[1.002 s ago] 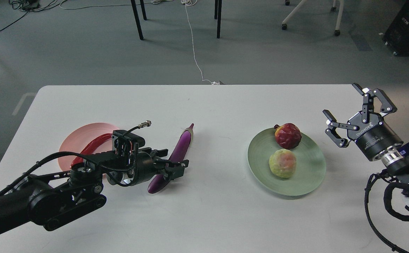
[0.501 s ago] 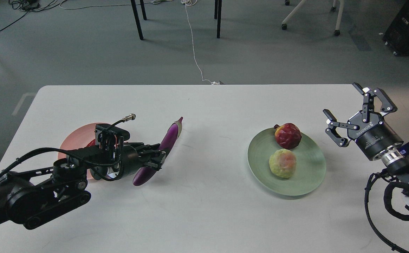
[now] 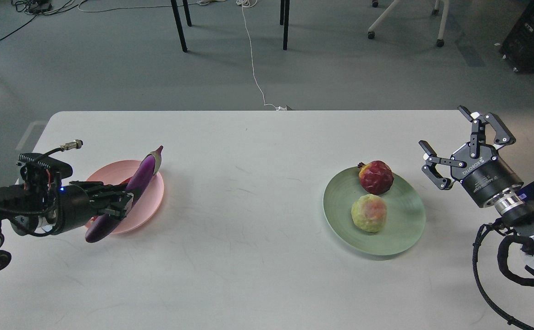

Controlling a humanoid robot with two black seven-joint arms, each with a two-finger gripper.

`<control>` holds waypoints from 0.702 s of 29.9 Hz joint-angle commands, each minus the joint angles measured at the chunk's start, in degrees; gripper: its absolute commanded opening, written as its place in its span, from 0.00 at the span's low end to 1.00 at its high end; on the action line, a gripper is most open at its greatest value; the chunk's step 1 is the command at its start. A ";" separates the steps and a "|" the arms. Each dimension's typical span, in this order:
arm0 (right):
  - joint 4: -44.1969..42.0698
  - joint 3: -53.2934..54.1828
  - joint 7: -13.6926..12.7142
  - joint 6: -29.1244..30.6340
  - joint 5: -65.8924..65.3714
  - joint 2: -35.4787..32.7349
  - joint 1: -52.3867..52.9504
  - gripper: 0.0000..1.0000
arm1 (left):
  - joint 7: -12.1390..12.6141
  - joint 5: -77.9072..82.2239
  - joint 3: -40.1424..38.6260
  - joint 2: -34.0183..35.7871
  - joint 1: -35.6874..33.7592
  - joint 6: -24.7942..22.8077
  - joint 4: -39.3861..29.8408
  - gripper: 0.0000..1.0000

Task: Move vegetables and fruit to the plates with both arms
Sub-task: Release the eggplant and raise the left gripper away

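Note:
My left gripper (image 3: pixel 119 205) is shut on the long purple eggplant (image 3: pixel 141 176) and holds it lifted and tilted over the pale pink plate (image 3: pixel 153 201), stem end up to the right. The red chili pepper (image 3: pixel 93 219) shows only as small red slivers on that plate, behind the gripper and eggplant. The dark red pomegranate (image 3: pixel 376 177) and the bumpy yellow-green fruit (image 3: pixel 369 212) lie on the mint green plate (image 3: pixel 404 229) at the right. My right gripper (image 3: pixel 450 146) is open and empty, right of the green plate.
The white table's (image 3: pixel 258 256) far edge runs across the middle of the view; beyond it are grey floor, chair legs (image 3: pixel 178 25) and a white cable (image 3: pixel 254 68).
My left gripper has carried the eggplant off the table and leftward, from the table's centre-left to above the pink plate. The right arm has barely moved.

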 commanded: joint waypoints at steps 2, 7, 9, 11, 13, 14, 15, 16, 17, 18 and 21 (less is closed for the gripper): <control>0.12 0.06 0.01 0.00 0.07 -0.17 0.00 0.98 | -0.10 -0.01 -0.36 -0.42 0.21 0.02 1.84 0.78; 0.12 0.14 0.01 0.00 -0.01 -0.17 0.00 0.98 | -0.45 -0.01 -0.72 -0.33 0.04 -0.15 3.34 0.98; 0.12 0.15 0.01 0.00 -0.01 -0.08 0.00 0.98 | -0.54 -0.01 -0.98 0.19 0.04 -0.15 3.34 0.98; 0.12 0.15 0.01 0.00 -0.01 -0.08 0.09 0.98 | -0.71 -0.10 -1.50 0.98 0.04 -0.15 3.25 0.98; 0.04 0.15 0.01 0.00 -0.01 -0.08 0.18 0.98 | -1.15 -0.97 -2.47 1.78 0.04 -0.24 2.90 0.98; 0.04 0.15 0.01 0.00 -0.01 -0.08 0.27 0.98 | -1.24 -1.67 -3.26 1.78 -0.05 -0.15 2.81 0.98; 0.04 0.23 0.01 0.00 -0.01 -0.08 0.27 0.98 | -1.24 -2.64 -4.40 1.78 -0.14 -0.06 2.81 0.98; 0.04 0.23 0.01 0.00 -0.01 -0.16 0.44 0.98 | -1.24 -3.69 -5.71 1.60 -0.22 -0.06 2.73 0.98; -0.05 0.32 0.01 0.00 -0.01 -0.17 0.79 0.98 | -1.24 -5.27 -7.47 1.34 -0.31 -0.06 2.73 0.98; -0.14 0.23 0.01 -0.09 -0.01 -0.25 1.14 0.98 | -1.24 -7.37 -9.31 0.99 -0.31 -0.06 2.73 0.98; -0.40 0.06 0.01 -0.52 -0.01 -0.25 2.37 0.98 | -1.24 -15.36 -13.27 -0.67 -0.31 0.02 2.73 0.98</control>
